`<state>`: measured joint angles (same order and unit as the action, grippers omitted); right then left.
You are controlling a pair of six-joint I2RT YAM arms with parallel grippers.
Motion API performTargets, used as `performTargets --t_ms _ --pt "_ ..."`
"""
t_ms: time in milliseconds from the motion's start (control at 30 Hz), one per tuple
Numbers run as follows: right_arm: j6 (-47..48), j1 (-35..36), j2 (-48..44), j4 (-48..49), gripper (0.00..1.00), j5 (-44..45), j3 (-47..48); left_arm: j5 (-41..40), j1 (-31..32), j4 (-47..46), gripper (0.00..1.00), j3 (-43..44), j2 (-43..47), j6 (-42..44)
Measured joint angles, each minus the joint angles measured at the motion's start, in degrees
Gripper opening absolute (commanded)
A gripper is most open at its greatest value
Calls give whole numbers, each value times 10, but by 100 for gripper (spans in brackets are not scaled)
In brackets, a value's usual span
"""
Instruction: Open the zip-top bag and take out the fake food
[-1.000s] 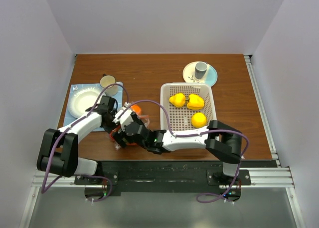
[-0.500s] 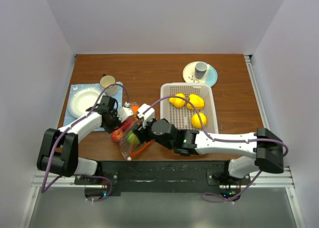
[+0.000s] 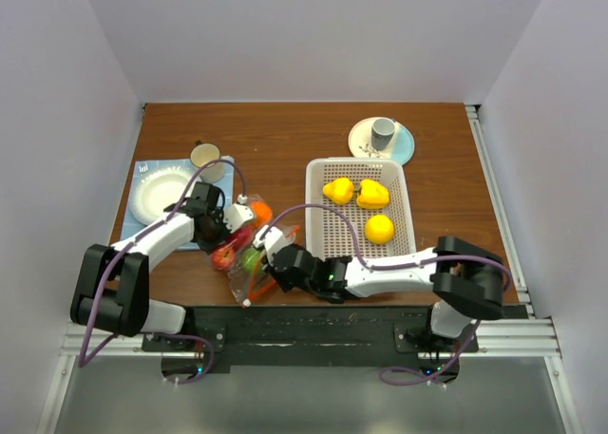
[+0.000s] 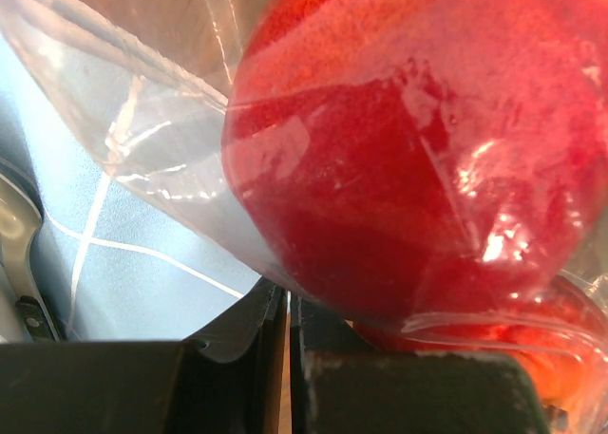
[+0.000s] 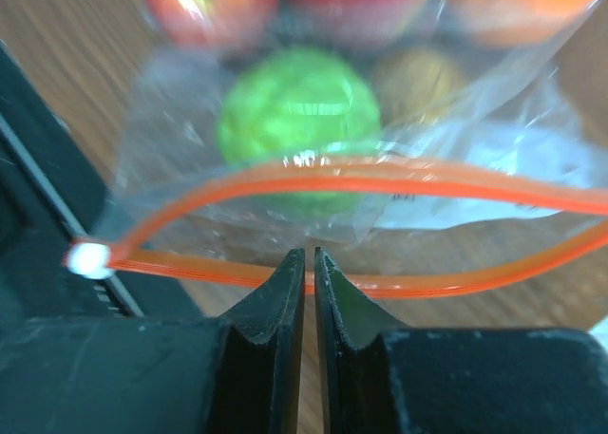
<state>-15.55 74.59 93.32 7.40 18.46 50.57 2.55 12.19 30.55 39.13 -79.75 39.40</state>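
The zip-top bag (image 3: 249, 274) lies near the table's front edge with its orange-red zip strip (image 5: 427, 179) parted into a loop. Inside are fake food pieces: red (image 3: 225, 255), green (image 3: 251, 259) and orange (image 3: 259, 213). My left gripper (image 3: 217, 230) is shut on the bag's far end. In the left wrist view the film (image 4: 171, 121) runs down into the left gripper (image 4: 288, 296), with a red fruit (image 4: 408, 149) just above. My right gripper (image 3: 271, 260) sits at the bag's mouth. The right gripper (image 5: 310, 254) is closed to a slit where the near strip crosses its tips, the green fruit (image 5: 299, 111) beyond.
A white basket (image 3: 318, 173) right of the bag holds three yellow toy pieces (image 3: 379, 229). Behind it a grey cup (image 3: 383, 130) stands on a small plate (image 3: 404, 149). At the left are a white paper plate (image 3: 157, 195) on a blue mat (image 3: 142, 173) and a mug (image 3: 205, 156).
The right gripper went from wide open to closed at the bag's mouth as the right arm shifted. The bag now lies spread toward the front edge. The left gripper kept its hold.
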Motion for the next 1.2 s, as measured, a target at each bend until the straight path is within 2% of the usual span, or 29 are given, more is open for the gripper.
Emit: performTargets --t_ms 233,400,533,633,700,767,900,1200 --pt "6 0 77 9 17 3 15 -3 0 1 8 1 0 0" --pt "11 0 84 39 19 24 15 -5 2 3 8 3 -1 0" --pt "19 0 84 73 24 67 15 -5 2 5 8 5 -2 1" --pt "30 0 82 86 35 112 15 -5 2 5 8 5 -3 1" --pt "42 0 80 95 57 129 15 -6 2 5 8 5 -3 1" --pt "50 0 78 104 67 133 16 -6 2 7 8 8 -6 0" --pt "64 0 80 105 72 109 32 -5 2 10 8 10 -8 0" --pt "63 0 127 119 74 35 76 -8 2 9 8 10 -8 1"
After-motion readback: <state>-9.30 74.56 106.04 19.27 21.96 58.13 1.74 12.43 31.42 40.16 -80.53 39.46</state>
